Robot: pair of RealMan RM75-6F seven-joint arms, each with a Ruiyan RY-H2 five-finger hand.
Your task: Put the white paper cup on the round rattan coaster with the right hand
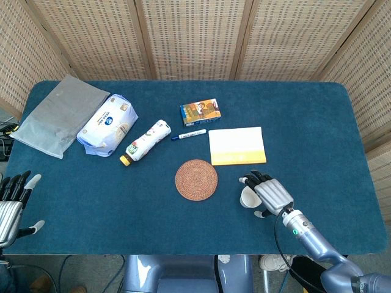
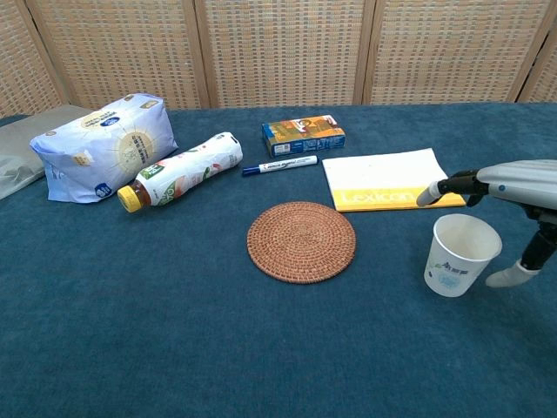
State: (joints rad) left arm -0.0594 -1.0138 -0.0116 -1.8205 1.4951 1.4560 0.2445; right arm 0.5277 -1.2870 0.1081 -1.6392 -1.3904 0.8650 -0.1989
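The white paper cup (image 2: 461, 254) stands upright on the blue table, right of the round rattan coaster (image 2: 301, 241) and apart from it. My right hand (image 2: 513, 209) hangs over the cup's right side with its fingers apart. One fingertip (image 2: 428, 195) reaches behind the rim and the thumb (image 2: 513, 275) sits just off the cup's right wall, holding nothing. The head view shows that right hand (image 1: 267, 194) partly covering the cup (image 1: 247, 196), with the coaster (image 1: 196, 179) to its left. My left hand (image 1: 12, 204) is open at the table's front left edge.
A yellow and white booklet (image 1: 237, 146) lies just behind the cup. Further back are a marker (image 1: 188, 135), a small box (image 1: 200, 112), a lying bottle (image 1: 145, 141), a blue packet (image 1: 108, 124) and a grey bag (image 1: 58, 115).
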